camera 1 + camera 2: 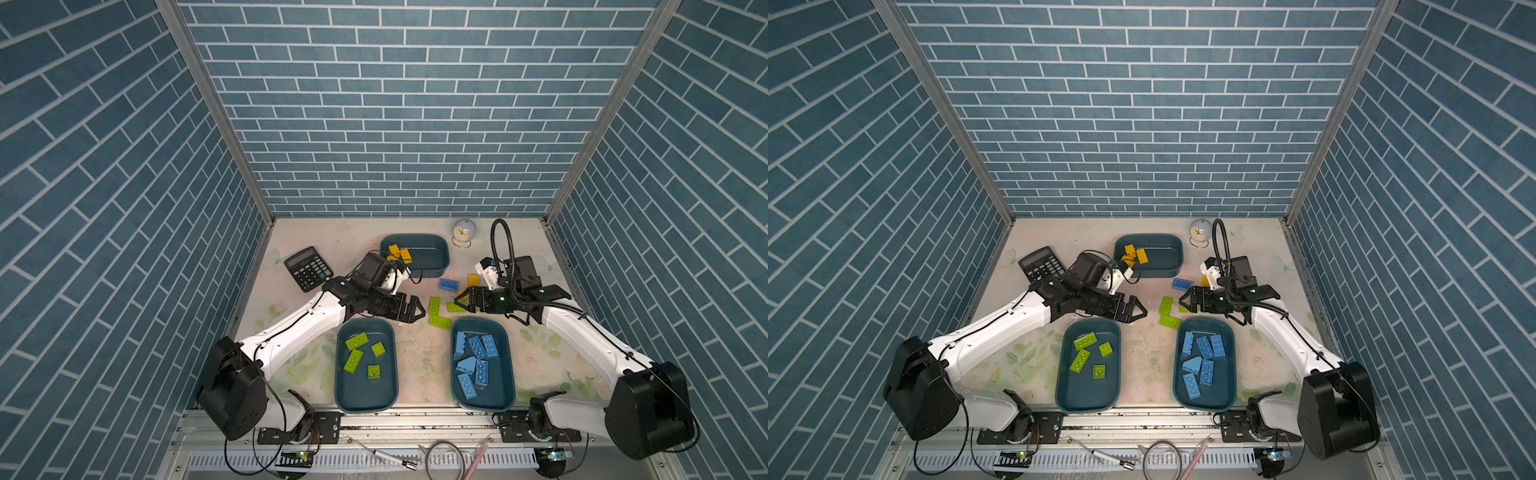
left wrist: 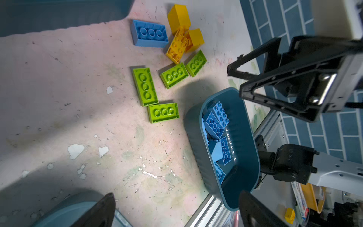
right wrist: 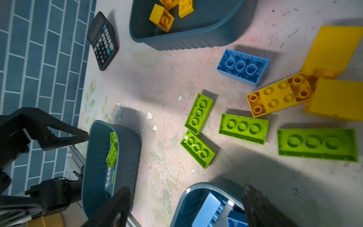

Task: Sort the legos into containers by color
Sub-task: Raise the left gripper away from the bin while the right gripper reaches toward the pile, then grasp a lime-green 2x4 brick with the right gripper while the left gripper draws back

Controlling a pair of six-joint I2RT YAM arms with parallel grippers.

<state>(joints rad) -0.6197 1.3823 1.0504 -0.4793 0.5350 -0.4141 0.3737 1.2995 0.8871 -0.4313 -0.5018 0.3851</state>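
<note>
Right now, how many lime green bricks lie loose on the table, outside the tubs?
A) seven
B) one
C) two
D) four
D: the left wrist view shows four lime green bricks lying on the bare tabletop, none of them inside a tub.

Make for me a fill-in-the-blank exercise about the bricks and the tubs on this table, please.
1. The far tub holds only ___ bricks.
2. The near left tub holds ___ lime green bricks.
3. The one light blue brick on the table lies with studs facing ___.
4. In both top views the calculator lies ___ of the far tub.
Missing words: yellow, four, down, left.
</note>
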